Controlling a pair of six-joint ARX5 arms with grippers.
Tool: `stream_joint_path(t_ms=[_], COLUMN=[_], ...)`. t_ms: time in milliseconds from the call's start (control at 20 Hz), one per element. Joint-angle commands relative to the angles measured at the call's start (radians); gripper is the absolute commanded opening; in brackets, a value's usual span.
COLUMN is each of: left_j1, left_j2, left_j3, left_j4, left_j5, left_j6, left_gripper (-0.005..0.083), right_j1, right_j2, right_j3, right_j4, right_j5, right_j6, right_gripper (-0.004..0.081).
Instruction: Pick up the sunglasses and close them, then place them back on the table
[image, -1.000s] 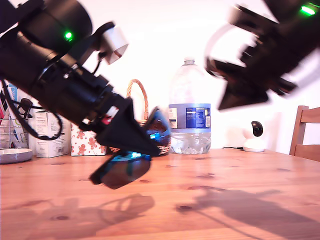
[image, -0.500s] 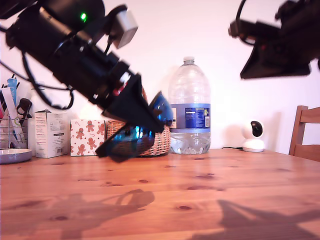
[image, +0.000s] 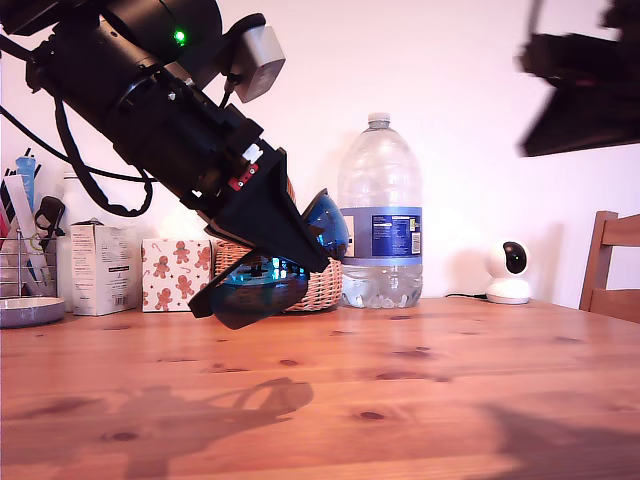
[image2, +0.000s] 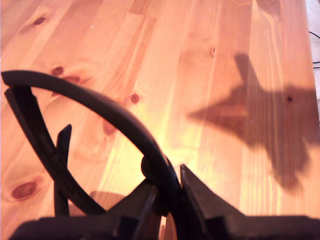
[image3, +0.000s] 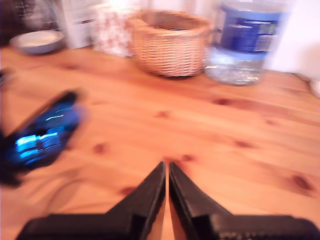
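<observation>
My first tool (image: 300, 262) is clamped on the sunglasses (image: 270, 275), its jaws pinching the top of the frame (image2: 120, 125) in the first wrist view. The glasses hang below the tool tip, clear of the bench (image: 420, 400), with their arms (image2: 40, 145) folded in; their shadow lies on the planks underneath. My second tool (image3: 166, 175) has its jaws together on nothing, high over the bench, with the sunglasses off to one side of it and a basket (image3: 167, 42) and bottle (image3: 247, 40) far ahead.
</observation>
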Motion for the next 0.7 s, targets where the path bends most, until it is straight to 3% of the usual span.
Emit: stream_joint_path(t_ms=[0, 150, 300, 550, 650], left_j1=[0.003, 0.003, 0.004, 0.006, 0.007], left_j2=[0.016, 0.016, 0.016, 0.016, 0.019], left_j3=[0.006, 0.006, 0.008, 0.019, 0.021], left_j4=[0.008, 0.009, 0.008, 0.001, -0.016], left_j5=[0.004, 0.005, 0.004, 0.005, 0.005], left_j6=[0.006, 0.005, 0.005, 0.002, 0.002], left_gripper=[-0.0019, -0.0019, -0.0019, -0.0019, -0.0019], right_j1=[-0.088, -0.193, -0.25, -0.256, -0.256], right_j2=[-0.029, -0.096, -0.187, -0.392, -0.444], right_j3=[-0.016, -0.019, -0.088, -0.178, -0.178], right_j4=[0.008, -0.036, -0.036, -0.082, -0.121], right_j5=[-0.032, -0.042, -0.027, 0.133, 0.139], right_j6=[0.008, 0.011, 0.079, 0.109, 0.117], right_gripper=[-0.0013, -0.0013, -0.0013, -0.0013, -0.0013])
